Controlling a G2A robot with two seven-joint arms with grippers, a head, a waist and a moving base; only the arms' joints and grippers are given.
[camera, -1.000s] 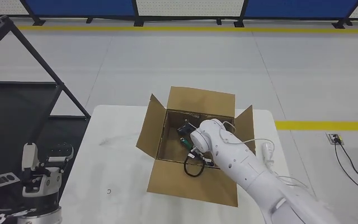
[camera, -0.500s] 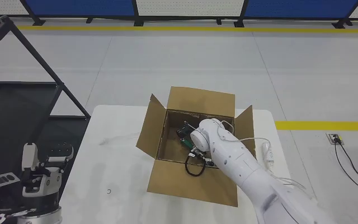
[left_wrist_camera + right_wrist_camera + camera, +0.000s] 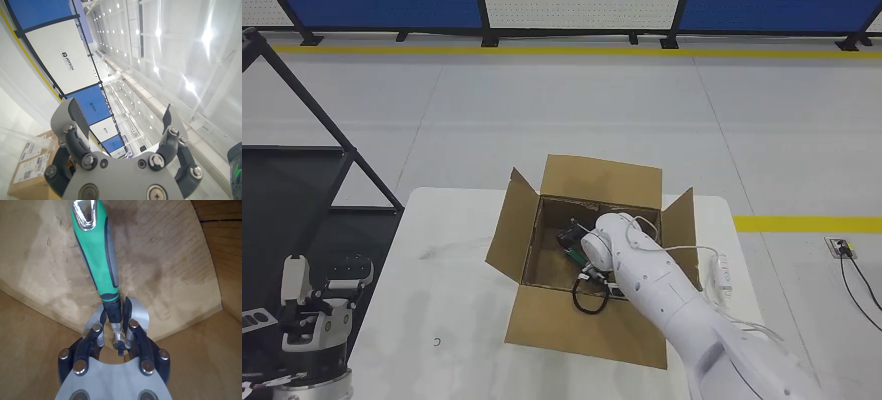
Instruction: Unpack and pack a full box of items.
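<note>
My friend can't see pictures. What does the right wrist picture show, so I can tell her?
The right gripper is closing on a green and grey tool, its fingers on either side of the dark neck just below the handle. The handle's far end has a shiny metal loop. Around them are the brown floor and walls of a cardboard box.
</note>
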